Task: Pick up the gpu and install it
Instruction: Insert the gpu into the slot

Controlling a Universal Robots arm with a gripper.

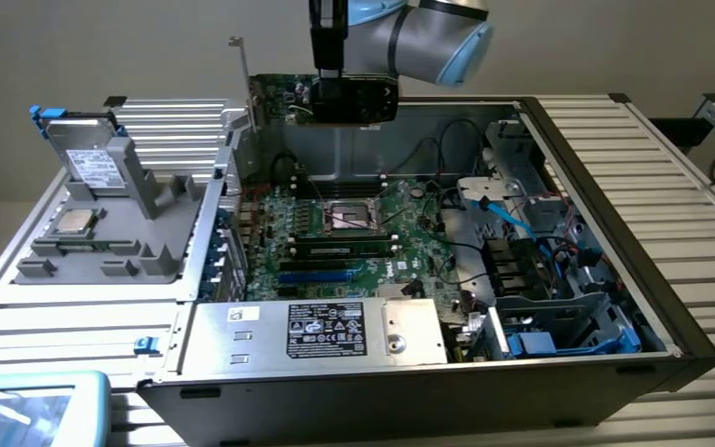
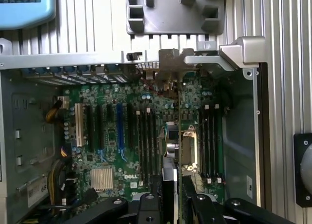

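Note:
The gpu, a green card with a black cooler block and a silver end bracket, hangs in the air above the rear of the open computer case. My gripper is shut on its upper edge. In the wrist view the gpu appears edge-on between my fingers, its bracket at the far end over the case's rear wall. Below lies the green motherboard with its expansion slots. The card touches nothing in the case.
A silver power supply fills the case's near end. Drive cages and blue cables sit at the exterior view's right. A grey fixture holding a silver CPU chip stands on the ribbed table at the left. A light-blue device lies at the near corner.

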